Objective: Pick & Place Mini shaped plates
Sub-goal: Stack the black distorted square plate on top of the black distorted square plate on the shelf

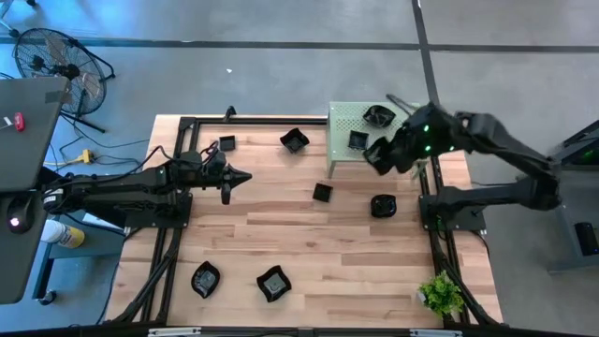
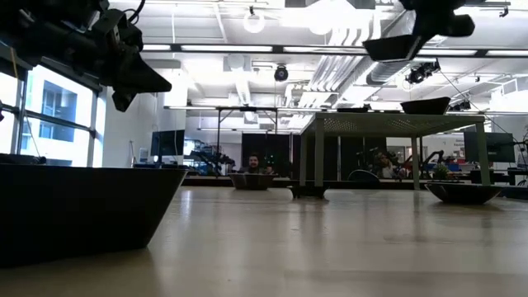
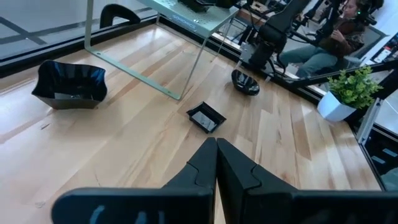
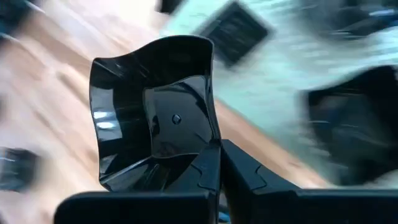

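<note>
**Wavy plate carried over the green stand**

While the table (image 1: 309, 253) bears several mini shaped plates scattered on the wood, two more are seen on the pale green stand (image 1: 343, 131). Beside that stand's edge, a glossy wavy-rimmed plate (image 4: 155, 112) is pinched at its rim by the right tool (image 4: 219, 155), fully closed. It is judged light, stiff and slippery; a thin-rim grip seems best. The left tool (image 3: 216, 163) is closed, empty.

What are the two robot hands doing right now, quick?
Left gripper: jaws closed, holding nothing, above the table's left side.
Right gripper: jaws closed on a glossy black mini plate, beside the pale green stand.
</note>
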You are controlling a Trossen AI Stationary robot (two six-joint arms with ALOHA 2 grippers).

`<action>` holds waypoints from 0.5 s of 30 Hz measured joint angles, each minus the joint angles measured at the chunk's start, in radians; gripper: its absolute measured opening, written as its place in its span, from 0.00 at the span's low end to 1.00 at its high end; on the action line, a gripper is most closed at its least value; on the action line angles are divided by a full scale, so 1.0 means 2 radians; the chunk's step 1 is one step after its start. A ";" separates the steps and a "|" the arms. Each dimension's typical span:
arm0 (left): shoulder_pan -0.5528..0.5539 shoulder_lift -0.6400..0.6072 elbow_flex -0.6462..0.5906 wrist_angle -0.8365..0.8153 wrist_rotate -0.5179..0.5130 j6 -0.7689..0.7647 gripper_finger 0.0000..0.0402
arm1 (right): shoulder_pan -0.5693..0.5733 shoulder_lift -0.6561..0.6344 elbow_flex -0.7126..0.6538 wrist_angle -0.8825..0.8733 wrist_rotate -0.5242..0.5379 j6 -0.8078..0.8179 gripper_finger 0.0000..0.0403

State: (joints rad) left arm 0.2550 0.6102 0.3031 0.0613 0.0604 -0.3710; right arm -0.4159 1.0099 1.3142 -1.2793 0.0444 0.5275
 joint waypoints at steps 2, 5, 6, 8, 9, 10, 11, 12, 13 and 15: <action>0.000 0.000 0.000 0.000 0.000 0.000 0.00 | -0.035 0.014 0.035 -0.043 0.002 -0.054 0.00; 0.000 0.000 0.000 0.000 0.000 0.000 0.00 | -0.093 0.038 0.077 -0.101 0.004 -0.146 0.00; 0.000 0.000 0.000 0.000 0.000 0.000 0.00 | -0.112 0.047 0.086 -0.116 0.005 -0.175 0.00; 0.000 0.000 0.000 0.000 -0.001 0.000 0.00 | -0.150 0.061 0.095 -0.132 0.005 -0.235 0.00; 0.000 0.000 0.000 0.000 -0.001 0.000 0.00 | -0.167 0.067 0.096 -0.135 0.004 -0.261 0.00; 0.000 0.000 0.000 0.000 -0.001 0.000 0.00 | -0.183 0.073 0.096 -0.136 0.002 -0.283 0.00; 0.000 0.000 0.000 0.000 -0.002 0.000 0.00 | -0.199 0.079 0.096 -0.136 0.001 -0.302 0.00; 0.000 0.000 0.000 0.000 -0.002 0.000 0.00 | -0.213 0.085 0.096 -0.136 0.001 -0.320 0.00; 0.000 0.000 0.000 0.000 -0.002 -0.001 0.00 | -0.225 0.090 0.096 -0.136 0.001 -0.336 0.00; 0.000 0.000 0.000 0.000 -0.002 -0.004 0.00 | -0.245 0.102 0.096 -0.135 0.002 -0.360 0.00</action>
State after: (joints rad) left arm 0.2550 0.6106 0.3031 0.0616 0.0570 -0.3782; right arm -0.9063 1.2136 1.5061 -1.5484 0.0475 -0.1935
